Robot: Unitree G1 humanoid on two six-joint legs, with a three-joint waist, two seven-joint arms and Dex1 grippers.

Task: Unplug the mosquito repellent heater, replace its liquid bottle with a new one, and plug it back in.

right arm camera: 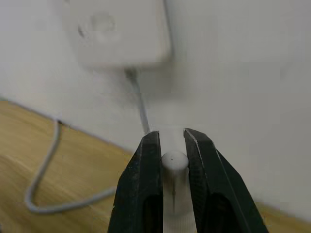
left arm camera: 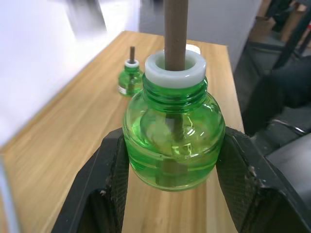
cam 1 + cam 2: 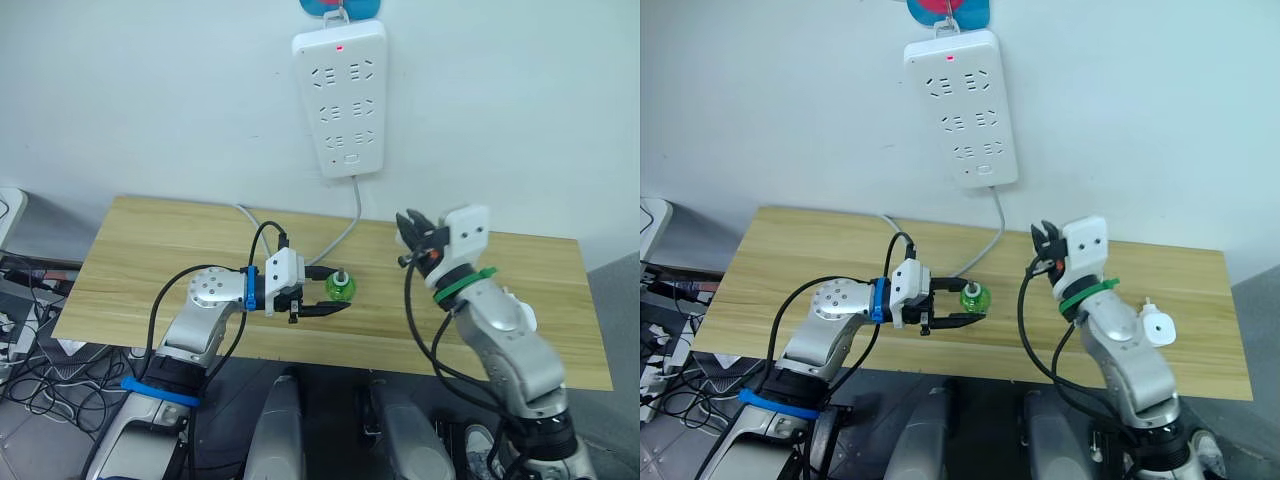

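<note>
Below the wall power strip [image 3: 338, 100], left gripper [image 3: 322, 293] clamps the uncapped new one [image 3: 339, 286] upright above the table [image 3: 150, 250], wick exposed for fitting, while right gripper [image 1: 171, 145] pinches its white cap [image 1: 174, 162] aside, heater [image 3: 1156, 326] lying beyond

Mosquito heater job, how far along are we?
Done: the power strip sockets are empty, so the heater is unplugged, apparently lying on the table. In hand: the left gripper clamps an uncapped green bottle; the right gripper pinches a small white cap. Left: fit bottle, plug in.
</note>
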